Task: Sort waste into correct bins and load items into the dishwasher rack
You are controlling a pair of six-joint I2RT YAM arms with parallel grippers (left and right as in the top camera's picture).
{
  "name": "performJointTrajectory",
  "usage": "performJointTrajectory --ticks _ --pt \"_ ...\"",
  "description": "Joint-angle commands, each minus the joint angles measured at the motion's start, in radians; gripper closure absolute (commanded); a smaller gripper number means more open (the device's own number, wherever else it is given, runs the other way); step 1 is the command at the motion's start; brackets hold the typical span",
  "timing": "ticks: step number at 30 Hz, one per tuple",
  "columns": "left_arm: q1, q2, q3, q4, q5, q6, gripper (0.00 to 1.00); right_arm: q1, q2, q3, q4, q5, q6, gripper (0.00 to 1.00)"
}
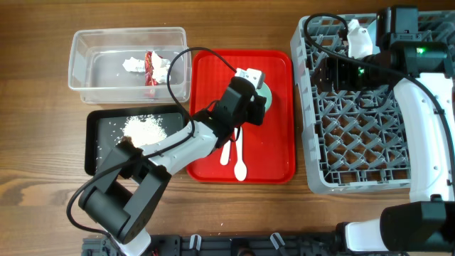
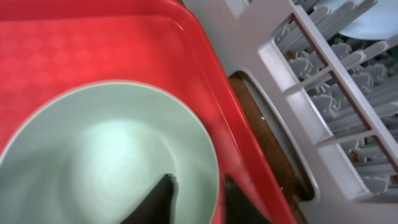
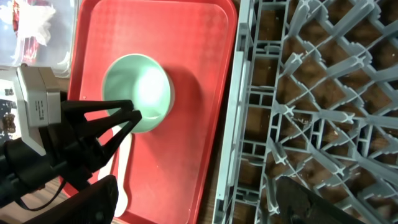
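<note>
1. Green bowl (image 3: 138, 92) sits upright on the red tray (image 3: 186, 50), toward its rack side.
2. Judged light, stiff and slick; thin rim is the hold.
3. Left tool (image 2: 199, 200) open, astride the rim: one finger inside, one outside.
4. Right tool (image 1: 355, 44) over the rack (image 3: 249, 124); open or closed, cannot tell.
5. Tray lip and rack wall close by; lift clear first.
</note>
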Motion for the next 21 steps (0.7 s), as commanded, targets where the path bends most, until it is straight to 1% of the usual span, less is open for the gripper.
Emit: performJointTrajectory --ticks 1,2,3,4,6,7,9,11,12,15,16,17,18,19,21 --pt "0.011 -0.058 0.008 -0.032 -0.016 0.000 0.63 0.001 0.010 -0.004 0.028 -0.048 0.004 0.18" --pt "0.018 -0.085 0.008 -0.057 -0.016 0.000 0.60 0.001 0.010 -0.004 0.039 -0.061 0.004 0.18" --pt "0.029 -0.127 0.008 -0.106 -0.016 0.000 0.59 0.004 0.010 -0.004 0.049 -0.063 0.005 0.18" --pt "0.050 -0.183 0.008 -0.190 -0.016 -0.005 0.53 0.018 0.010 -0.004 0.066 -0.062 0.009 0.18" --pt "0.093 -0.274 0.008 -0.356 -0.016 -0.052 0.42 0.047 0.010 -0.004 0.085 -0.062 0.011 0.19" --pt "0.119 -0.315 0.008 -0.452 -0.015 -0.087 0.41 0.075 0.013 -0.005 0.101 -0.061 0.011 0.19" --pt "0.167 -0.376 0.008 -0.600 -0.016 -0.128 0.33 0.123 0.027 -0.005 0.131 -0.043 0.012 0.18" --pt "0.245 -0.442 0.008 -0.777 -0.016 -0.131 0.29 0.179 0.058 -0.005 0.167 0.019 0.063 0.20" --pt "0.275 -0.462 0.008 -0.829 -0.015 -0.131 0.28 0.198 0.077 -0.005 0.180 0.042 0.089 0.21" --pt "0.340 -0.491 0.008 -0.909 -0.015 -0.131 0.27 0.239 0.140 -0.005 0.207 0.055 0.117 0.26" --pt "0.354 -0.492 0.008 -0.919 -0.015 -0.131 0.27 0.253 0.172 -0.005 0.218 0.056 0.134 0.27" --pt "0.365 -0.492 0.008 -0.921 -0.011 -0.131 0.27 0.265 0.208 -0.005 0.229 0.055 0.142 0.31" --pt "0.370 -0.492 0.008 -0.919 -0.012 -0.131 0.27 0.273 0.234 -0.005 0.237 0.056 0.160 0.33" --pt "0.371 -0.492 0.008 -0.918 -0.011 -0.131 0.27 0.284 0.280 -0.005 0.248 0.063 0.187 0.38" --pt "0.371 -0.492 0.008 -0.917 -0.011 -0.131 0.27 0.297 0.342 -0.005 0.256 0.100 0.247 0.40"
